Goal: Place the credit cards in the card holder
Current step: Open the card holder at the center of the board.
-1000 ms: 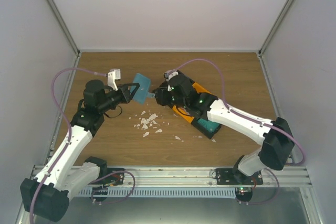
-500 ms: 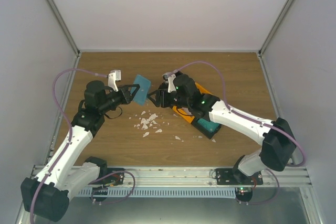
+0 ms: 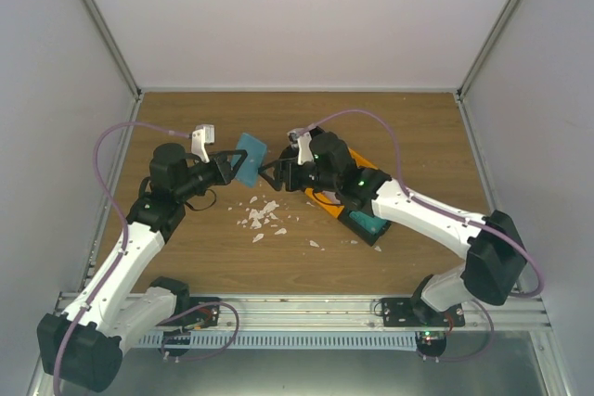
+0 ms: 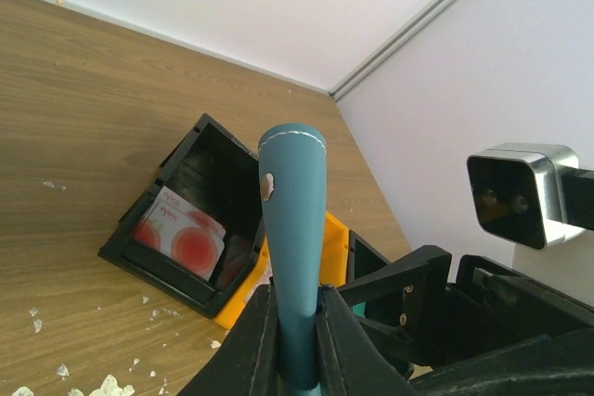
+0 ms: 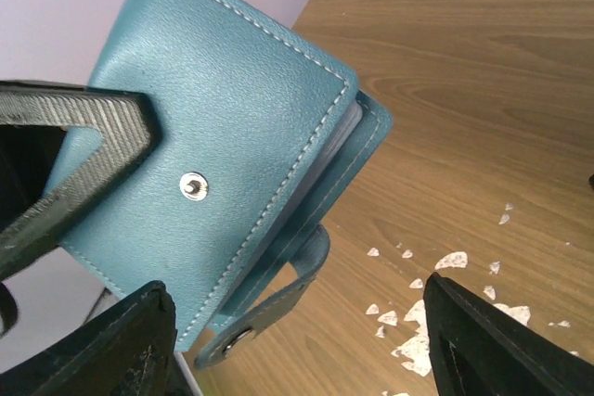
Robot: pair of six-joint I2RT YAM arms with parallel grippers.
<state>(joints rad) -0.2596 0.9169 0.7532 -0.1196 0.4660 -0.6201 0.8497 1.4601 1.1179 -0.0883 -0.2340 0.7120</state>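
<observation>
A: Since a second ago the right gripper (image 3: pixel 270 174) has moved a little closer to the card holder (image 3: pixel 249 156). Its fingertips were a little off the holder's edge then, and now they are at it.

B: And the holder itself?

A: It has barely shifted. The left gripper (image 3: pixel 227 168) is clamped on it and holds it up off the table (image 3: pixel 399 127). It is edge-on to the left wrist camera, with the fingers (image 4: pixel 252 340) pinching its lower end.

B: Is the right one grasping anything?

A: No. In its wrist view its fingers (image 5: pixel 111 345) stand wide apart and bare, with the holder just ahead of them. The holder is folded, and its strap (image 5: pixel 278 299) with the snap hangs loose at the lower edge.

B: Cards?

A: One credit card (image 4: pixel 183 235), red and white, lies in a black tray (image 4: pixel 158 271) on the table, beyond the holder. A pale edge shows inside the holder's fold, but I cannot tell whether that is a card or a pocket.

B: Anything else?

A: White scraps (image 3: pixel 261 217) lie scattered on the wood, nearer the two grippers than the arm bases.
</observation>
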